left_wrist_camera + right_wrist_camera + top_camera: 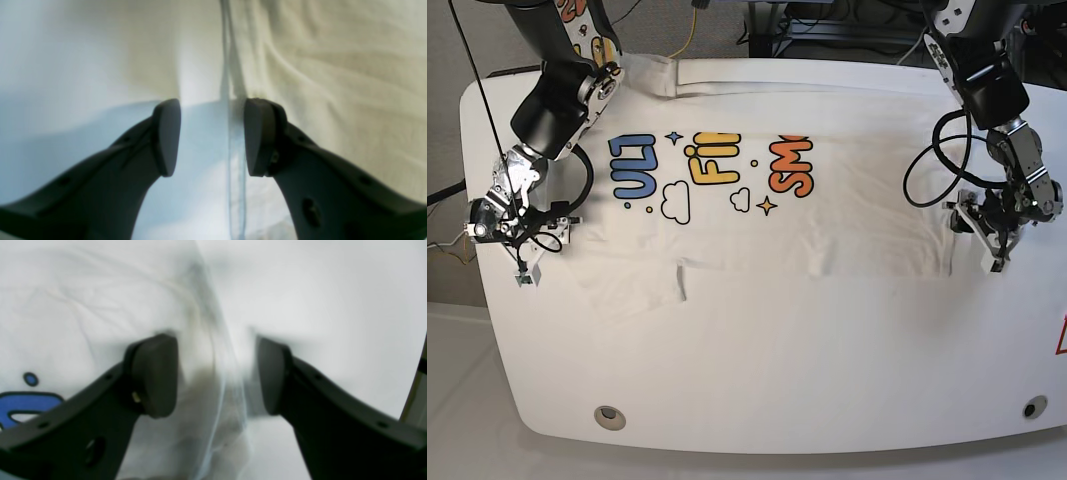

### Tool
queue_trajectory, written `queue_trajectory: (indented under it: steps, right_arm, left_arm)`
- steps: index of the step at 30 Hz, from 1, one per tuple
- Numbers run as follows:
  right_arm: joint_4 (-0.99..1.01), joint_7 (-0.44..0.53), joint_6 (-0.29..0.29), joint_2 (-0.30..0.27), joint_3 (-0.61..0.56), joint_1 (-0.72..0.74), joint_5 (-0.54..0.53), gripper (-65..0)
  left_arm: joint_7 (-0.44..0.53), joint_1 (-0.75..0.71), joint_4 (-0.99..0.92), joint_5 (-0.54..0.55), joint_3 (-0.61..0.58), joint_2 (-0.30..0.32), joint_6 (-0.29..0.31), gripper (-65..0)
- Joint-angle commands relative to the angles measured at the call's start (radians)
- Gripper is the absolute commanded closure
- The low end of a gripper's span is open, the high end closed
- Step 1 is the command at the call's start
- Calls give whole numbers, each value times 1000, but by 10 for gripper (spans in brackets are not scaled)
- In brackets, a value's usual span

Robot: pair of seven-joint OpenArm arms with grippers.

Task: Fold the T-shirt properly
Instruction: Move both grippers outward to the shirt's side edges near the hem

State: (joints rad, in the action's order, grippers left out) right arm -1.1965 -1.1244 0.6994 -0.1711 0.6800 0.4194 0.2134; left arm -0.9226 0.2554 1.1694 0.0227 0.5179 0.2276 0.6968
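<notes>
The white T-shirt [757,235] lies spread across the white table [777,380], its blue, yellow and orange letters facing up. My left gripper [987,245] is open at the shirt's right edge. In the left wrist view the gripper [211,110] straddles the hem, with the cloth [333,83] to the right of the fingers. My right gripper [522,262] is open at the shirt's left edge, near the sleeve [627,285]. In the right wrist view the gripper [213,346] has a blurred cloth edge between its fingers, and the shirt [83,306] with blue print lies to the left.
A black cable loop [927,170] hangs from the arm on the right, over the shirt's corner. Another cable loop [577,190] hangs by the arm on the left. Two round holes [608,415] sit near the table's front edge. Wires and equipment stand behind the table.
</notes>
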Motion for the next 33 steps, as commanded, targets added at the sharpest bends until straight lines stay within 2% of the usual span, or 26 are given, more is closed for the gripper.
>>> queue_trajectory:
  steps: [1, 14, 33]
  right_arm:
    - [-16, 25, -1, -14, -3, 20, -9, -391]
    - [-16, 25, -1, -14, -4, 14, -9, -391]
    - [-16, 25, -1, -14, -9, 14, -9, -391]
  left_arm:
    - [37, 45, -12, 9, 0, 16, 1, -295]
    - [133, 78, -138, 7, 0, 17, 1, -295]
    - [127, 111, -119, 7, 0, 17, 1, -293]
